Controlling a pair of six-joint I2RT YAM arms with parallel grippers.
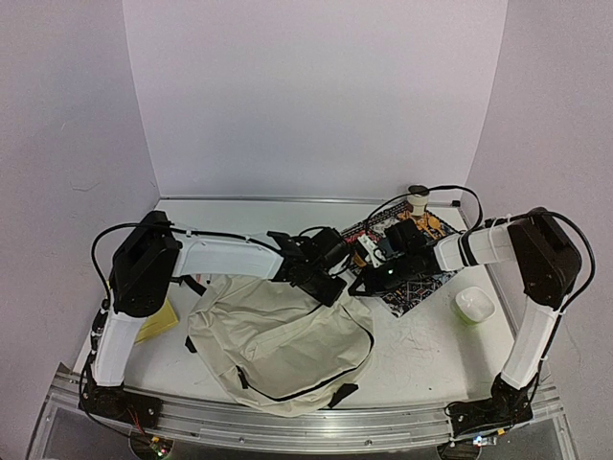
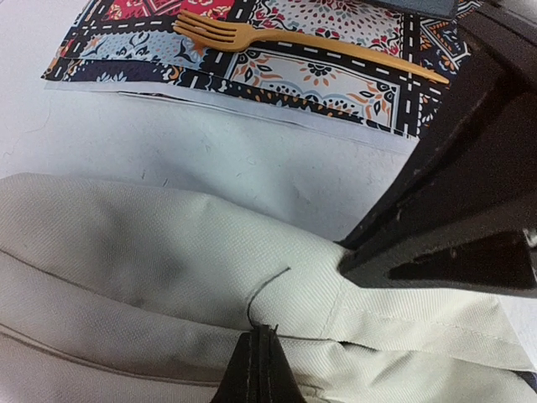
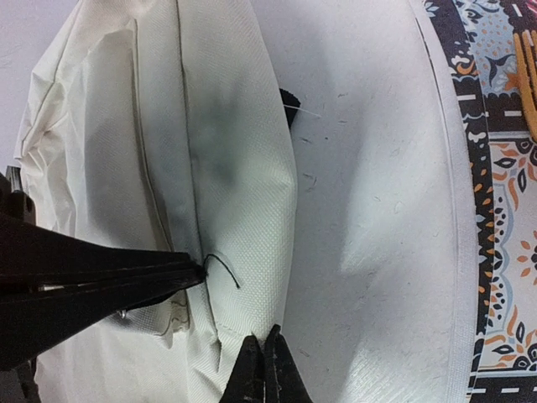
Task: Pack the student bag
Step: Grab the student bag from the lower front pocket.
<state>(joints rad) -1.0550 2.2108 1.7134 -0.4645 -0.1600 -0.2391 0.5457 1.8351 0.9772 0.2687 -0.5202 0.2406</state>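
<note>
The student bag is a cream fabric backpack lying flat at the front middle of the table. My left gripper is shut and pinches the bag's fabric at its far right corner, by a loose dark thread; the left wrist view shows this closely. My right gripper is shut on the edge of the same corner, a little to the right; its closed tips show in the right wrist view. The two grippers are close together. The bag looks closed and flat here; its opening is not visible.
A colourful patterned mat lies right behind the bag, with an orange fork on it. A white and green case sits at the right. A yellow item lies under the left arm. A small cup stands at the back.
</note>
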